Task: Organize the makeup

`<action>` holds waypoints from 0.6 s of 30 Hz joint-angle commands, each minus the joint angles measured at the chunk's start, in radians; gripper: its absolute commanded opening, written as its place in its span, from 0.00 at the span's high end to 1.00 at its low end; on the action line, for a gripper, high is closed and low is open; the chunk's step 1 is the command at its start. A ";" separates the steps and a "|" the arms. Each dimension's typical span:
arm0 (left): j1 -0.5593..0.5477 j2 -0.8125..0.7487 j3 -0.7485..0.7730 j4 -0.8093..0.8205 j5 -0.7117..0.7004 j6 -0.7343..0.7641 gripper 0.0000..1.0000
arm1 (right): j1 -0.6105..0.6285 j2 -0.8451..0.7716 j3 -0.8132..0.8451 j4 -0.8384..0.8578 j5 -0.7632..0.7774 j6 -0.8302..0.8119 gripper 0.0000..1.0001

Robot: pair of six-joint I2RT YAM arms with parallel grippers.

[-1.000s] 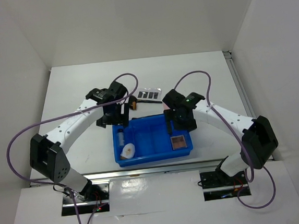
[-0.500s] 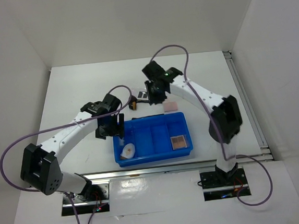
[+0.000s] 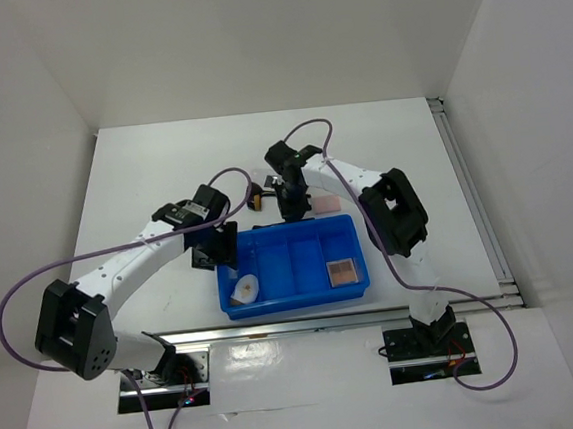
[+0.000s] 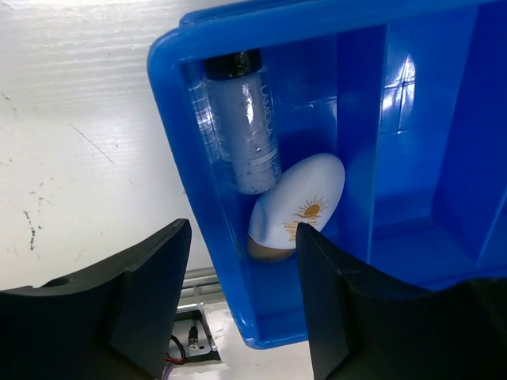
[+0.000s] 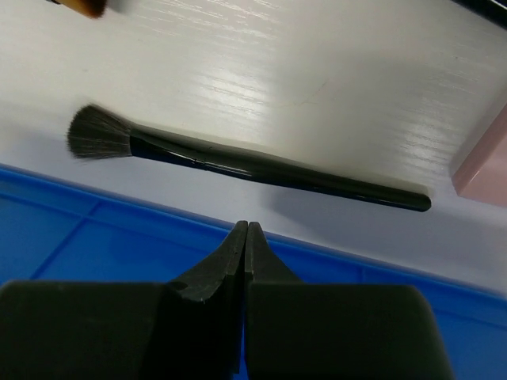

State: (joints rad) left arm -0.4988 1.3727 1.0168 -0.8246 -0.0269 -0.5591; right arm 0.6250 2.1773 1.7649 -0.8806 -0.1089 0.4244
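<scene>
From my feed, the left pincer (image 4: pixel 242 233) hangs spread open astride the left wall of the blue tray (image 4: pixel 190 47), whose end compartment holds the clear vial (image 4: pixel 242 127) with the white oval piece (image 4: pixel 305 202) against it. Further right, the right pincer (image 5: pixel 246 229) is pressed shut on nothing above the tray's far wall, near the black brush (image 5: pixel 253 168) lying on the bench (image 5: pixel 317 63), with a pink square (image 5: pixel 483 162) beside the handle tip.

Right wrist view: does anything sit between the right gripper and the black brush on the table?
Nothing visible does. The right gripper, shut, hangs over the blue tray's far rim, and the black brush lies on the table just beyond it. The pink square sits off the handle's end.
</scene>
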 commanded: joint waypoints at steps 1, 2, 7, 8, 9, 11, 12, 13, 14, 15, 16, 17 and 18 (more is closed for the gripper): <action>0.006 0.017 -0.007 0.031 0.039 0.011 0.32 | -0.007 -0.073 0.001 0.022 -0.011 -0.021 0.98; 0.006 0.017 -0.007 0.031 0.048 0.011 0.33 | -0.007 -0.059 0.001 0.008 -0.002 -0.021 0.98; 0.006 0.052 0.002 0.031 0.070 0.021 0.40 | -0.007 -0.059 0.001 -0.001 0.049 -0.021 0.98; 0.006 0.061 0.002 0.031 0.070 0.021 0.40 | -0.016 -0.059 0.013 -0.011 0.063 -0.007 0.94; 0.006 0.062 0.002 0.031 0.070 0.030 0.40 | -0.016 -0.059 0.024 -0.011 0.110 0.005 0.86; 0.006 0.071 0.011 0.031 0.079 0.030 0.40 | -0.027 -0.059 0.060 -0.035 0.162 0.040 0.60; 0.006 0.071 0.011 0.031 0.079 0.030 0.40 | -0.039 -0.050 0.073 -0.035 0.213 0.050 0.44; 0.006 0.071 0.011 0.031 0.079 0.040 0.40 | -0.039 -0.050 0.083 -0.047 0.236 0.050 0.38; 0.006 0.081 0.023 0.031 0.079 0.041 0.40 | -0.068 -0.050 0.084 -0.057 0.264 0.059 0.33; 0.006 0.081 0.023 0.031 0.079 0.041 0.40 | -0.083 -0.050 0.096 -0.057 0.279 0.059 0.24; 0.006 0.094 0.035 0.031 0.079 0.051 0.40 | -0.100 -0.050 0.096 -0.057 0.288 0.059 0.19; 0.006 0.094 0.035 0.031 0.079 0.051 0.40 | -0.132 -0.050 0.096 -0.057 0.288 0.048 0.16; 0.006 0.094 0.045 0.031 0.079 0.051 0.40 | -0.148 -0.050 0.096 -0.057 0.288 0.031 0.13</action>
State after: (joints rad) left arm -0.4934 1.4536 1.0199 -0.8150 0.0185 -0.5266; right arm 0.5457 2.1750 1.8217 -0.9070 0.0967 0.4576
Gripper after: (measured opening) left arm 0.606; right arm 0.852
